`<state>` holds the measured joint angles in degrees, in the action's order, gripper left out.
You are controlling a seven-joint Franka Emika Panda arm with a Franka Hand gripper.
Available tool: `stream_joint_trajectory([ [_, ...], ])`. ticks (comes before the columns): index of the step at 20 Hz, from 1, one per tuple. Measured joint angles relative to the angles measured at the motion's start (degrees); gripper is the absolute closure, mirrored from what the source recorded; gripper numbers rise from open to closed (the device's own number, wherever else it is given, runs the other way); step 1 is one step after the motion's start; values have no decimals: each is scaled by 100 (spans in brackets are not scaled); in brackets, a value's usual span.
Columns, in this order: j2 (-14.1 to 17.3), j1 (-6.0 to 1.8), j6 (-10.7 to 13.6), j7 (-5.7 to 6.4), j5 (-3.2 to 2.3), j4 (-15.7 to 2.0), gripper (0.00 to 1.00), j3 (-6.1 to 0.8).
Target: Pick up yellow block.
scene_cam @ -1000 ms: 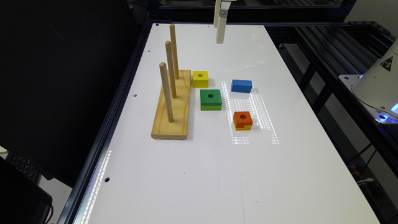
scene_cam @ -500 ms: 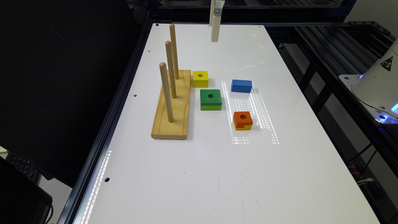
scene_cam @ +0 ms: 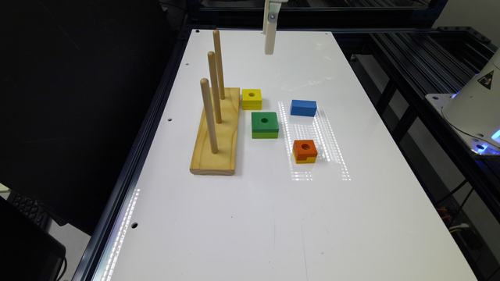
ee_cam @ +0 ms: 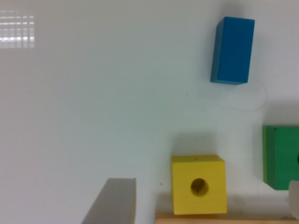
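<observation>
The yellow block (scene_cam: 251,98) is small, all yellow, with a round hole in its top. It lies flat on the white table, touching the wooden peg base (scene_cam: 217,132). My gripper (scene_cam: 268,47) hangs high above the table's far end, well beyond the block and a little toward the exterior view's right. In the wrist view the yellow block (ee_cam: 199,184) lies far below, between the two spread fingers (ee_cam: 114,200) of my open gripper (ee_cam: 208,183). Nothing is held.
A larger green block (scene_cam: 265,125) sits just in front of the yellow one. A blue block (scene_cam: 303,107) and an orange-topped block (scene_cam: 305,151) lie toward the exterior view's right. Three upright pegs (scene_cam: 211,88) rise from the base beside the yellow block.
The gripper has shifted toward the exterior view's left, high over the table's far end. The blocks have not moved.
</observation>
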<state>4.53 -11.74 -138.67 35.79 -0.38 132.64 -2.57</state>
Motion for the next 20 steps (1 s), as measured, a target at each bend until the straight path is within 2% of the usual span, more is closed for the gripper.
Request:
stream_joint_trajectory([
  [2, 184, -3, -159, 0, -3, -29, 0, 0],
  [5, 209, -6, -139, -2, -3, -92, 0, 0],
  [8, 228, -7, -152, -2, -3, -73, 0, 0],
  [12, 504, -8, -371, -2, -6, -79, 0, 1],
  [20, 538, -9, -386, -2, -7, -88, 0, 1],
])
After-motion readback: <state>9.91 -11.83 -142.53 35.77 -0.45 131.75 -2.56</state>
